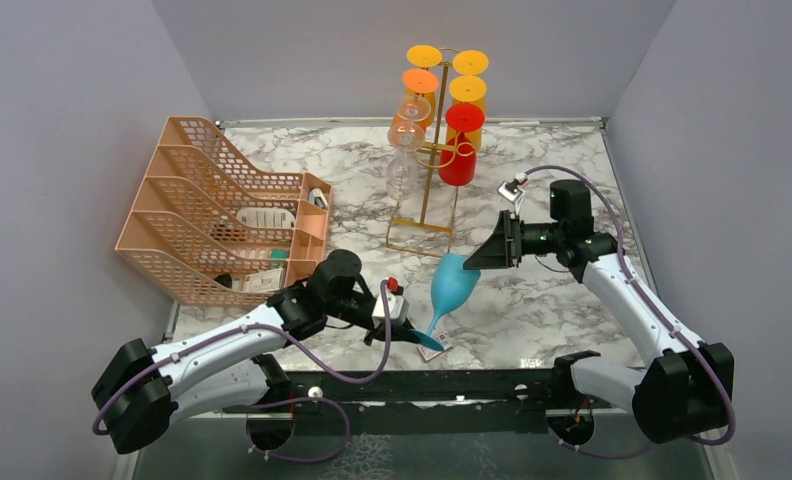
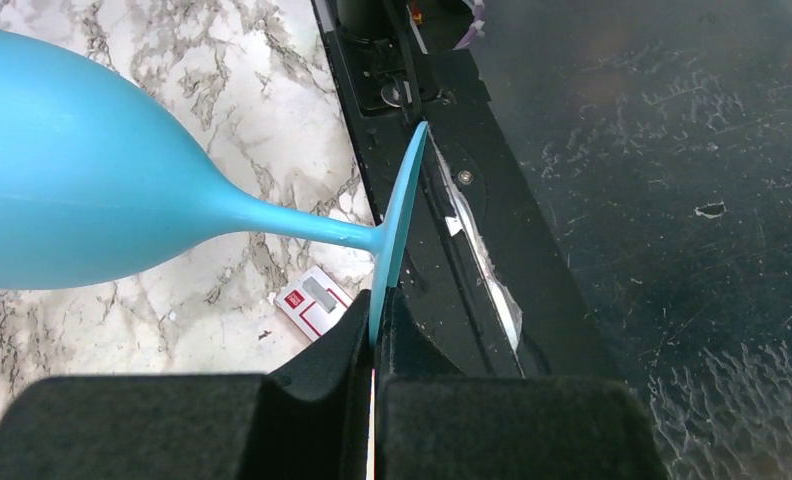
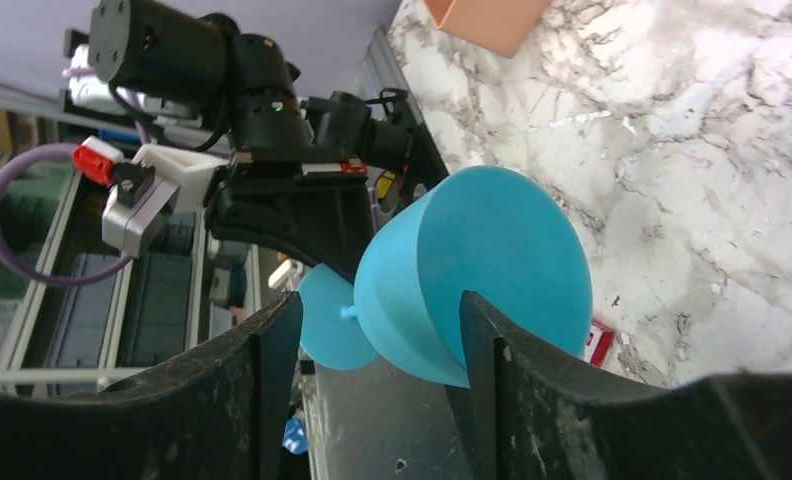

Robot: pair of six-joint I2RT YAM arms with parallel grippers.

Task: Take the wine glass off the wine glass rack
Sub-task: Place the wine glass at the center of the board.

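Tabletop seen from above: the gold wire wine glass rack (image 1: 429,195) stands at the rear centre of the marble table (image 1: 562,300), with yellow, orange, red and clear hanging glasses (image 1: 464,140) on its hooks. A peach mesh tray organiser (image 1: 222,215) sits to its left. The blue wine glass (image 1: 454,283) is off the rack and tilted in front of it, its foot pinched in the left gripper (image 1: 419,340) and its bowl mouth facing the right gripper (image 1: 477,258). Left wrist view: the left gripper (image 2: 372,335) is clamped tight on the rim of the foot; the blue wine glass (image 2: 82,170) reaches out over the marble, above a small red-and-white card (image 2: 312,302). Right wrist view: the right gripper (image 3: 377,305) stands wide apart, holding nothing, its fingers (image 3: 272,350) flanking one wall of the bowl of the blue wine glass (image 3: 492,260); a clear gap shows beside one finger, and contact at the other cannot be told.
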